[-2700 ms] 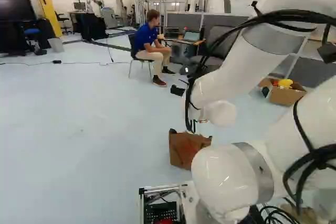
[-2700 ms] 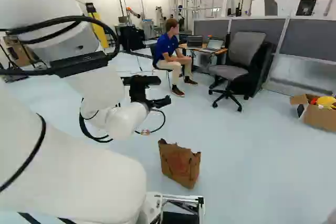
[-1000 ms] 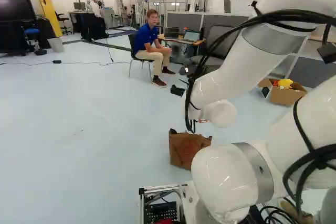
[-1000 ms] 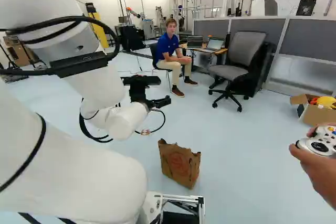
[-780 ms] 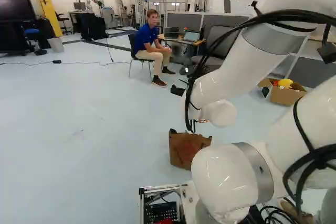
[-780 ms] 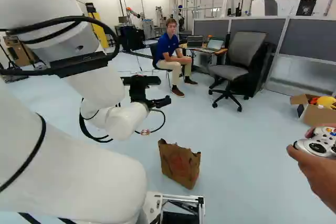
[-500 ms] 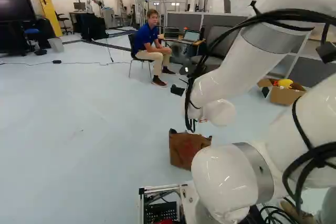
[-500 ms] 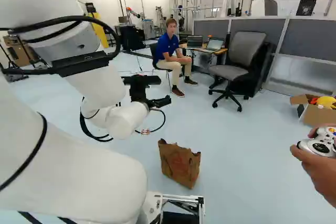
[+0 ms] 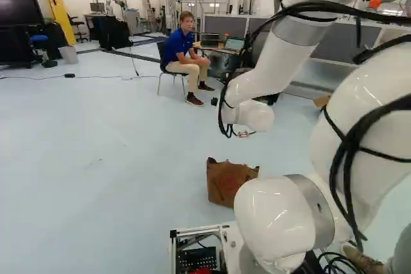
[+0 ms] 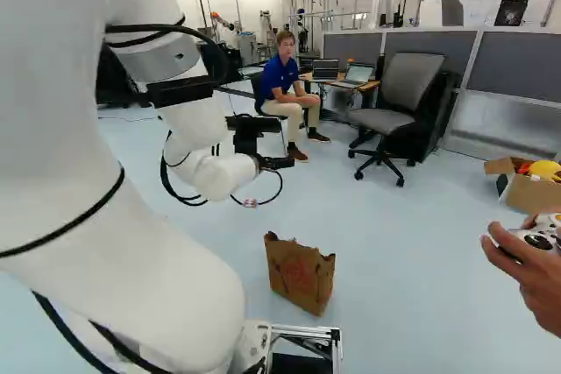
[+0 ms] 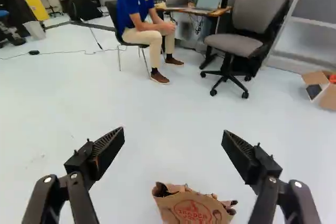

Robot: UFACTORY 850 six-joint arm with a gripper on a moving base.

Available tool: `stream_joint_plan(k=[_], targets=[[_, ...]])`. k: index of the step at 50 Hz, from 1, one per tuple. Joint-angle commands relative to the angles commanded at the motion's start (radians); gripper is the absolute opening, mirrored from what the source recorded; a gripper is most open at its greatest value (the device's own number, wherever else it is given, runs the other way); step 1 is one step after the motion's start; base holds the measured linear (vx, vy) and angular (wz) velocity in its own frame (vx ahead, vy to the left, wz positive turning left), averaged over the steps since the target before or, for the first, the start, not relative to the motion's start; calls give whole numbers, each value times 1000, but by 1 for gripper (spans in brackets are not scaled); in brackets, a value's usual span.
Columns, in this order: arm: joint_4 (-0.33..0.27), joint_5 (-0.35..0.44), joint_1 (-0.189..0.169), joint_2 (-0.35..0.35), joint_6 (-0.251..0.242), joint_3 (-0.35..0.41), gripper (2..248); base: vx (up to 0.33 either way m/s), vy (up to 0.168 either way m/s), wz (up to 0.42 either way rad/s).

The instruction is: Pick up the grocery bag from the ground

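Observation:
In the right base view my gripper (image 10: 279,163) is held well above the floor, pointing ahead. The wrist view shows the gripper (image 11: 173,132) open, its two black fingers wide apart with nothing between them. A brown paper grocery bag (image 10: 300,276) with a red print stands on the pale floor (image 10: 421,260), lower than the gripper and close ahead of the base. Part of this bag (image 9: 228,183) is hidden behind the arm's joint in the left base view. Seen from the wrist, the bag's crumpled top (image 11: 191,211) lies below the gap between the fingers.
A grey office chair (image 10: 390,107) and a desk with laptops (image 10: 342,81) stand farther ahead. At the right is an open cardboard box (image 10: 533,192). A hand (image 10: 517,264) holds a controller at the right base view's right edge. Another robot (image 9: 114,3) stands far back.
My arm has swung and reached farther ahead, its wrist end higher in both base views. The hand with the controller has come in from the right. The base and the bag have stayed put.

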Motion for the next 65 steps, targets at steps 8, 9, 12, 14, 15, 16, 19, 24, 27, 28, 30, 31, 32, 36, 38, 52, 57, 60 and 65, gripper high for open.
stream_joint_plan(k=[8, 9, 12, 14, 15, 16, 19, 24, 27, 28, 30, 31, 32, 36, 38, 52, 57, 60, 65], targets=[[62, -87, 9, -69, 0, -71, 247, 0, 0, 0], [68, -96, 10, -75, 0, -77, 247, 0, 0, 0], [91, -132, 15, -100, 0, -103, 247, 0, 0, 0], [106, -157, 18, -115, 0, -119, 247, 0, 0, 0], [114, -169, 19, -123, 0, -128, 247, 0, 0, 0], [121, -182, 21, -132, 0, -137, 247, 0, 0, 0], [144, -220, 26, -164, 0, -164, 247, 0, 0, 0], [183, -286, 33, -228, 0, -215, 247, 0, 0, 0], [206, -323, 37, -267, 0, -245, 247, 0, 0, 0], [213, -336, 38, -280, 0, -255, 247, 0, 0, 0], [229, -362, 39, -306, 0, -276, 247, 0, 0, 0], [236, -375, 40, -319, 0, -286, 247, 0, 0, 0], [244, -388, 40, -331, 0, -295, 247, 0, 0, 0], [275, -440, 41, -376, 0, -328, 247, 0, 0, 0], [290, -466, 41, -397, 0, -341, 247, 0, 0, 0], [399, -648, 41, -512, 0, -403, 247, 0, 0, 0], [439, -707, 36, -553, 0, -423, 247, 0, 0, 0], [459, -724, 28, -579, 0, -439, 247, 0, 0, 0], [475, -737, 4, -628, 0, -475, 247, 0, 0, 0]])
